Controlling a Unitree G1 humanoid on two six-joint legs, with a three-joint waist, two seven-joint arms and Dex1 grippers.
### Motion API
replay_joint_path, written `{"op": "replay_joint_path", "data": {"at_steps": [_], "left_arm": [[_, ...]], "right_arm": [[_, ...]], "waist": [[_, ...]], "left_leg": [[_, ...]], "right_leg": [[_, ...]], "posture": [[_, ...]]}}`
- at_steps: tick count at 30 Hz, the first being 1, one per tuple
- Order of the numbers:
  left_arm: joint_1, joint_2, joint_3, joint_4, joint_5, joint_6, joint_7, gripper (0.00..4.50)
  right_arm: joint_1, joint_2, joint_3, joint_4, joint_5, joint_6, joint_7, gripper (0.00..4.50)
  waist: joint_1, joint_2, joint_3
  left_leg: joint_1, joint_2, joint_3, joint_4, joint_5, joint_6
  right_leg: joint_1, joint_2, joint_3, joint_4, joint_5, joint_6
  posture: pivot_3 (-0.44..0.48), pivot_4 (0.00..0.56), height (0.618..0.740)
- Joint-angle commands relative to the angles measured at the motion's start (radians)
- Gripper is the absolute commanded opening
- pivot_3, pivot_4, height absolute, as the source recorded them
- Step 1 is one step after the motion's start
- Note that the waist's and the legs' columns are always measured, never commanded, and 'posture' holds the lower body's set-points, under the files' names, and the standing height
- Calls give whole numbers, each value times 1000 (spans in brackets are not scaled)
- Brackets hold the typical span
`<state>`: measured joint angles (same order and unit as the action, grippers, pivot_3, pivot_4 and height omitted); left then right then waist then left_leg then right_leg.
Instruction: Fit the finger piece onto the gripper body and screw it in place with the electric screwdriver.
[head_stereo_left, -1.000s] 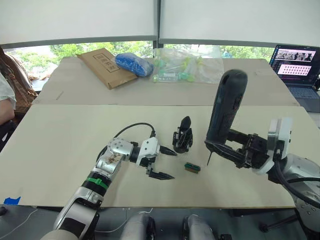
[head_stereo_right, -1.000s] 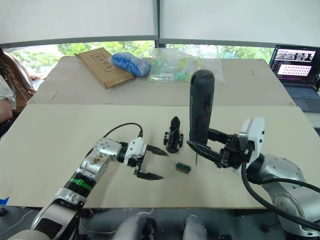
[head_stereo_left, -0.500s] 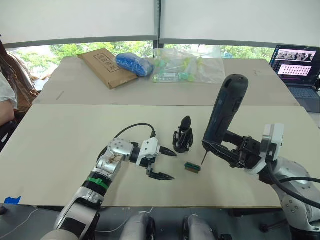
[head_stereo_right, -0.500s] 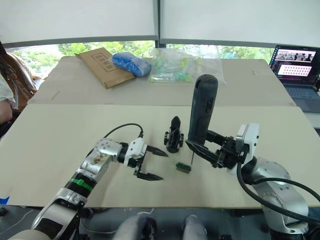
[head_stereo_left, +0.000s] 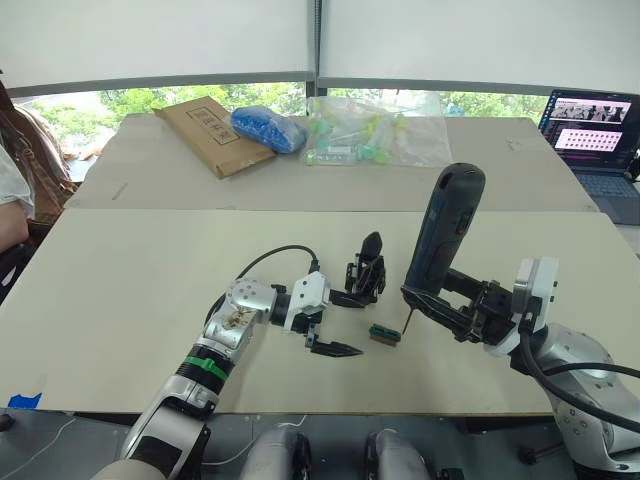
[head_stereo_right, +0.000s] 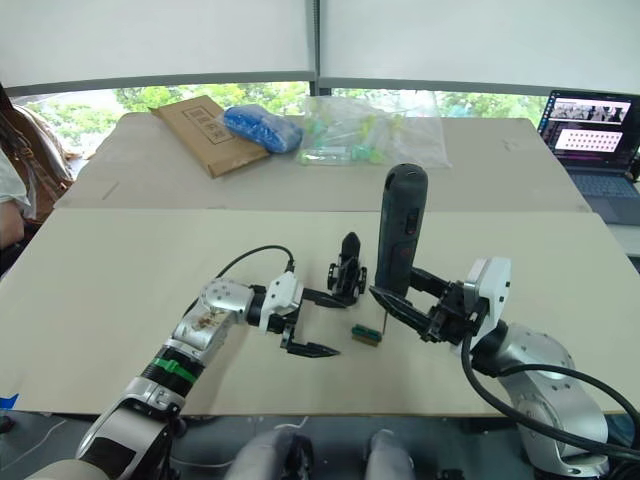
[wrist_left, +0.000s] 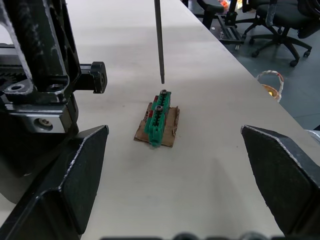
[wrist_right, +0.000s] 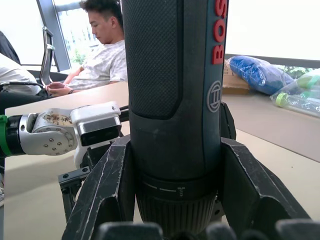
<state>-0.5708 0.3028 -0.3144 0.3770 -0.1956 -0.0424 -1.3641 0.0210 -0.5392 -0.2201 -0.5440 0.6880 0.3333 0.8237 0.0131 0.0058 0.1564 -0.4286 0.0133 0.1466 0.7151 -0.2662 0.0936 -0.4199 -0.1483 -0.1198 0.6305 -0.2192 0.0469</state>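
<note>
Right gripper (head_stereo_left: 443, 305): two black fingers closed around the lower end of the long thick black cylindrical electric screwdriver (head_stereo_left: 443, 239), held near-upright, leaning slightly, thin metal bit (wrist_left: 158, 40) pointing down. Bit tip hovers just above one end of the small green block (wrist_left: 157, 118), not touching it.

Left gripper (head_stereo_left: 338, 323): two black pointed fingers spread wide, nothing held. One finger (head_stereo_left: 347, 299) reaches to the base of the small black mechanical gripper body (head_stereo_left: 366, 273); whether it touches cannot be told. Other finger (head_stereo_left: 335, 348) lies nearer the table's front edge. Green block sits in line with the gap between the fingers, just beyond their tips.

Gripper body: standing on the beige table (head_stereo_left: 120, 290) near its middle, one pointed black finger upward, between the two grippers, just beside the screwdriver.

Green block: on a small brown cardboard scrap (wrist_left: 171, 125), nearer the front edge than the gripper body.

Far table edge: flat brown cardboard package (head_stereo_left: 207, 132), blue bag (head_stereo_left: 268, 127), clear plastic bag of greenish items (head_stereo_left: 372, 131). Far right corner: open laptop (head_stereo_left: 598, 135).
</note>
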Motion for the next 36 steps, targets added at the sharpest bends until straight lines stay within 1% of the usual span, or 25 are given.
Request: {"op": "replay_joint_path", "data": {"at_steps": [1,36], "left_arm": [[5,0,-4,-4,2,-5,-3,4500],[-7,5,-6,-1,13,-21,-5,4500]], "right_arm": [[-6,12,-15,-63,11,-51,-12,1890],[-2,28,7,-68,-15,-46,-21,1890]], "waist": [[0,0,0],[0,0,0]], "left_leg": [[0,0,0,0,0,0],[0,0,0,0,0,0]], "right_leg": [[0,0,0,0,0,0],[0,0,0,0,0,0]], "posture": [[0,150,732],[0,150,732]]}}
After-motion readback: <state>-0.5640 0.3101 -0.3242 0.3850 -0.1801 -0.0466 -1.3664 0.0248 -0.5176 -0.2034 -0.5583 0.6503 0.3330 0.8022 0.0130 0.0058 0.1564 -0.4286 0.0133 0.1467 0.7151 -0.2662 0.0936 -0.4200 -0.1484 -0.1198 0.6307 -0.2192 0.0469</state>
